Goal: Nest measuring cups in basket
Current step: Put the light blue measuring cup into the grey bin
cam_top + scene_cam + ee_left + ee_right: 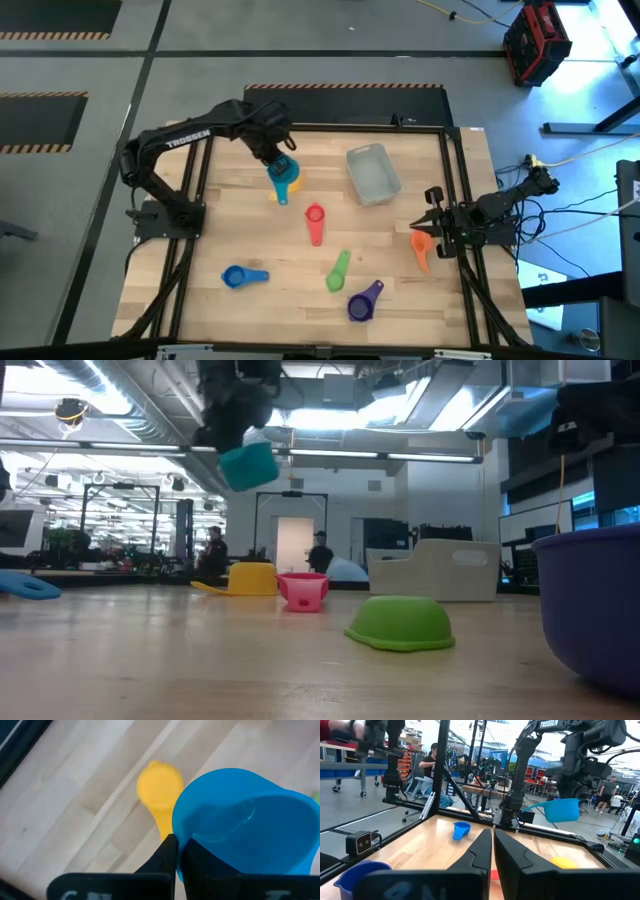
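Teal measuring cup (282,171) hangs in the air, pinched by its rim in the left pincer (277,160), whose fingers are pressed tight on it; straight beneath it the yellow cup (283,190) lies on the desk (250,240). Basket (372,173) sits well apart, toward the right pincer (432,222), which waits pressed together, holding nothing, just beside the orange cup (420,246)

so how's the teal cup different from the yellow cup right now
The teal cup is held in the air by the shut left gripper; the yellow cup lies on the table below it. The teal cup is tilted, while the yellow cup rests flat. Both are scoops with round bowls and short handles.
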You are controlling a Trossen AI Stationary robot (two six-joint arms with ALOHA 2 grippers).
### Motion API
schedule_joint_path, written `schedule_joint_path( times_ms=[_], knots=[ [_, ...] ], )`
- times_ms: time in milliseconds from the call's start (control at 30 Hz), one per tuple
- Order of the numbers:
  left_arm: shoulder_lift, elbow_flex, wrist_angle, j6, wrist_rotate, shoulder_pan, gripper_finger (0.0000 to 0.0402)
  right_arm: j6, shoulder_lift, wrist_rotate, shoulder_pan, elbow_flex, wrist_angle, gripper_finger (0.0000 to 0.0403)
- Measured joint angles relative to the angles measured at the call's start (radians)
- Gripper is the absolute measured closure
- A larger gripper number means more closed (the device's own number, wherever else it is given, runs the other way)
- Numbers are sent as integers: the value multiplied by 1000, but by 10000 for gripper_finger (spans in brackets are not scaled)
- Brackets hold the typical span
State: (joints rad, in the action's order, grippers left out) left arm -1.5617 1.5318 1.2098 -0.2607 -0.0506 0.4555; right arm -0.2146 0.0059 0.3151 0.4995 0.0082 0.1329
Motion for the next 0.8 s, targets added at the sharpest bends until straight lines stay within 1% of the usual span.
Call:
schedule_joint_path(
  times_ms=[200,500,633,800],
  knots=[
    [-107,125,0,0,4,-31,398,0,0,6,0,0,0,378],
    [-349,380,-18,1,2,-55,398,0,0,7,0,0,0,378],
    [-449,481,-61,0,-28,-56,398,0,0,7,0,0,0,378],
    [-540,564,-146,-1,-82,-56,398,0,0,8,0,0,0,378]
  ],
)
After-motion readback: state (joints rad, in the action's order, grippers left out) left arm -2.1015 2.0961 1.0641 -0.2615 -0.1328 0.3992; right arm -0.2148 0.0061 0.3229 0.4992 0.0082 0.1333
